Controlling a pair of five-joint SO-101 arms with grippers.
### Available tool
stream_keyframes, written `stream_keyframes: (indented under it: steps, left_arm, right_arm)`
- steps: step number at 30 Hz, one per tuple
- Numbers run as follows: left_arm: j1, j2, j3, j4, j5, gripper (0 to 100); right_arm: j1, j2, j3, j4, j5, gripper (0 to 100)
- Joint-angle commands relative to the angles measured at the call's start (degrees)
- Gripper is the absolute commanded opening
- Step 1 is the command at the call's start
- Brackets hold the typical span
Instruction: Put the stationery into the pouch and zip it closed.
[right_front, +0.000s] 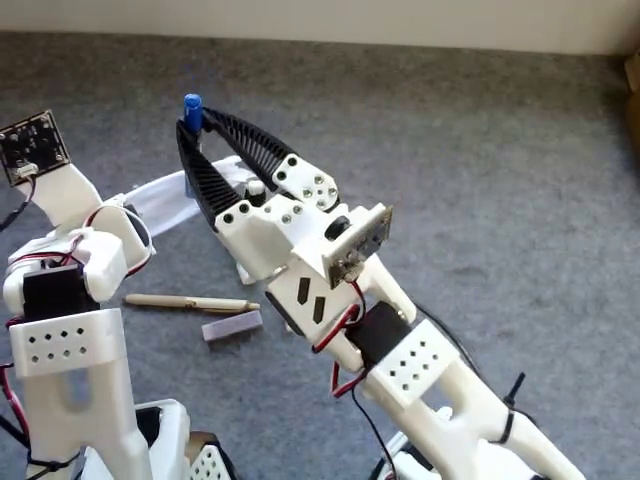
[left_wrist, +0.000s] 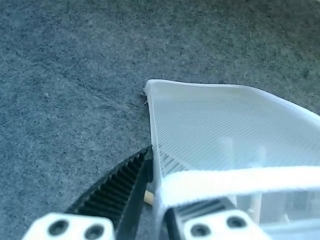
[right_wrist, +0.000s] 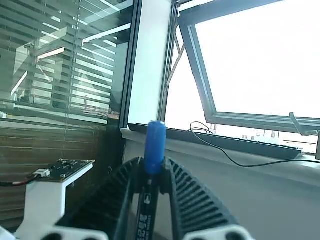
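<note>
1. High view: the right arm comes in from the near right and slants up toward the far left. The right gripper is lifted off the carpet, its fingertips pinching a blue pen that stands upright.
2. The left arm stands at the near left and bends down over the left end of the pouch, which it holds up off the carpet just under the right gripper. A tan pen and a grey block lie near each other on the carpet, nearer than the pouch.
3. Left wrist view: the left gripper points down at the carpet, fingers pinching one edge of the pouch.
4. Right wrist view: the right gripper is tilted up toward a window, fingers pressed on the blue pen, whose cap sticks out past the tips.
</note>
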Motion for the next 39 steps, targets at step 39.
stream_keyframes:
  steps: [39]
  left_arm:
    - [0.92,-1.71,-0.75,-0.09,0.35,1]
  right_arm:
    - [-3.12,8.22,4.35,5.41,0.79,0.7]
